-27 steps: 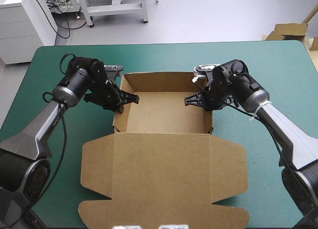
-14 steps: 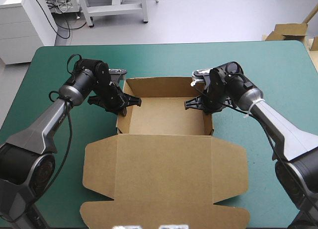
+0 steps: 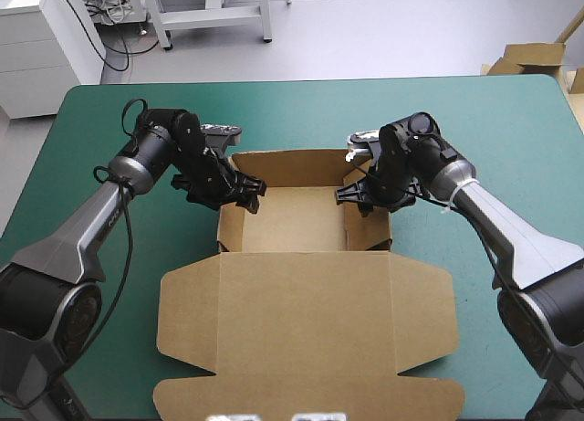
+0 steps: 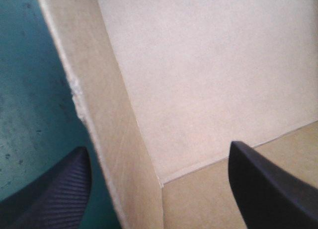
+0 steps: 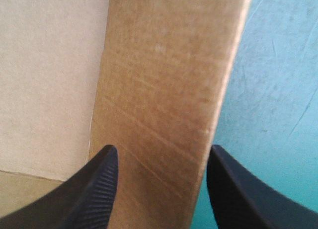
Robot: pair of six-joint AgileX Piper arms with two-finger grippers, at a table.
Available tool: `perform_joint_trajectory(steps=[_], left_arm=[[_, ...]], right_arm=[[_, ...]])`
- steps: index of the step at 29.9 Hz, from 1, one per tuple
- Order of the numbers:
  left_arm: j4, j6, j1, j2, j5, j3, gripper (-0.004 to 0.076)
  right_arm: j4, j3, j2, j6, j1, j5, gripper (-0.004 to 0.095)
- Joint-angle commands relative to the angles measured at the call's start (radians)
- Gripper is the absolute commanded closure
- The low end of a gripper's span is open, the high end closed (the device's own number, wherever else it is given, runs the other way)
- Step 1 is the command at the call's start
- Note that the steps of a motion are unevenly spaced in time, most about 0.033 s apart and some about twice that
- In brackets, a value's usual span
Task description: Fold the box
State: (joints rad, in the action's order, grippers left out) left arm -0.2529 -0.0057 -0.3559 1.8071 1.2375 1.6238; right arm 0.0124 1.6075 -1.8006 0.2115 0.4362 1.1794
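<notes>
The brown box [image 3: 292, 222] sits mid-table as an open tray, its walls raised and its wide lid [image 3: 306, 322] lying flat toward the near edge. My left gripper [image 3: 245, 191] is at the far end of the left wall [image 3: 224, 227]. In the left wrist view this gripper [image 4: 158, 148] is open, with one black finger [image 4: 54, 194] over the teal-green cover and the other inside the tray, the wall between them. My right gripper [image 3: 351, 194] is at the far end of the right wall [image 3: 368, 227]. It is open [image 5: 163, 148] astride that wall [image 5: 164, 80].
Teal-green cover [image 3: 484, 120] lies bare on both sides of the box and along the far edge. Loose brown board [image 3: 534, 56] shows beyond the table's far right corner. A white cabinet [image 3: 41, 37] stands off the far left corner.
Both grippers have gone from shut to open. They have moved a little inward over the tray's far corners, and the right wall now leans further into the tray.
</notes>
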Motion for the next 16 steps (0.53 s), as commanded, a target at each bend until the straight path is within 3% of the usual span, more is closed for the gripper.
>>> perform_joint_trajectory(steps=[1, 10, 13, 16], left_arm=[[-0.007, 0.006, -0.008, -0.054, 0.013, 0.053, 0.0166], [0.061, 0.006, -0.008, -0.089, 0.036, 0.181, 0.0179], [0.075, 0.006, -0.008, -0.125, 0.036, 0.219, 0.0228], [0.117, 0.006, -0.006, -0.177, 0.038, 0.229, 0.0351]], right_arm=[[0.016, 0.085, 0.050, 0.012, 0.001, -0.010, 0.0384], [0.041, 0.188, 0.086, 0.020, 0.001, -0.010, 0.0384], [0.040, 0.188, 0.110, 0.051, 0.001, -0.010, 0.0384], [0.063, 0.188, 0.128, 0.064, 0.001, -0.010, 0.0384]])
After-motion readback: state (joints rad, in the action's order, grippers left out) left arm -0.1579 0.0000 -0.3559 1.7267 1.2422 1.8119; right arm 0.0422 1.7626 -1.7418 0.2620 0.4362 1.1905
